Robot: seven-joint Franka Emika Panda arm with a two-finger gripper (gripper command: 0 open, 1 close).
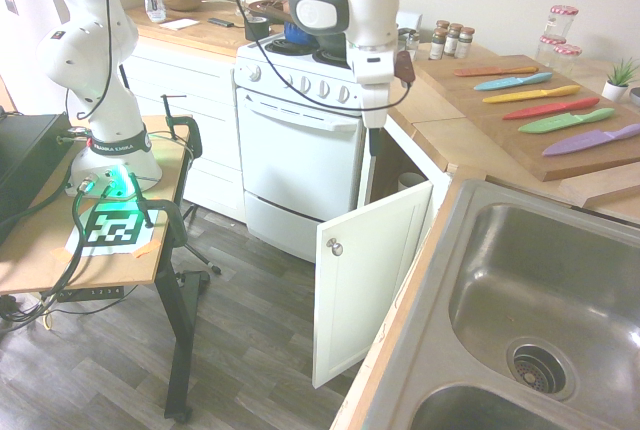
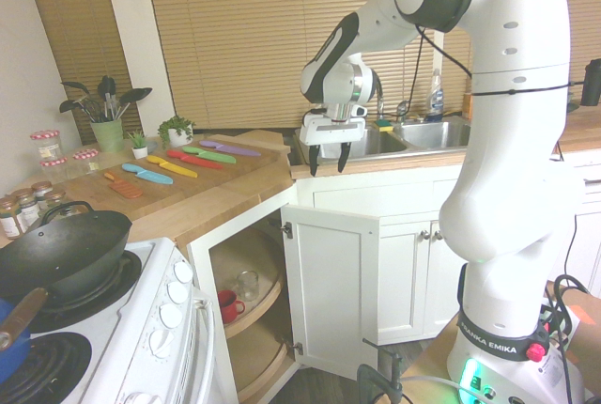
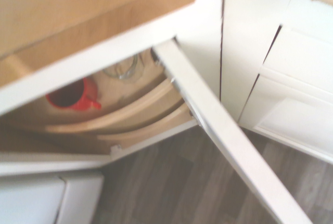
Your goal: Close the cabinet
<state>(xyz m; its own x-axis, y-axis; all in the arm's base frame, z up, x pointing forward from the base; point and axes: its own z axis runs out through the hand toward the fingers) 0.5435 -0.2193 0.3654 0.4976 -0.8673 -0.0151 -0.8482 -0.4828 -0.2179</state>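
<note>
In the first exterior view the sink (image 1: 540,320) fills the near corner, set in the wooden bench (image 1: 455,145). Just past it the cabinet (image 1: 367,280) stands with its door swung out over the floor, the knob (image 1: 335,247) on the outer face. From the other side the door (image 2: 333,287) shows its inner face, and the curved shelves behind it carry a red cup (image 2: 228,305) and a glass (image 2: 248,284); the wrist view looks down on the door's top edge (image 3: 229,135) with the cup (image 3: 73,95) inside.

Above the door, level with the bench edge, hangs the pincer (image 2: 329,157), pointing almost straight down, its fingers spread wide and holding nothing, clear of the door.

Farther along the bench lie coloured knives (image 1: 545,105) on a board, with spice jars (image 1: 450,40) behind. Beside the cabinet is the oven (image 1: 300,150), and a wok (image 2: 61,254) sits on its burners.
</note>
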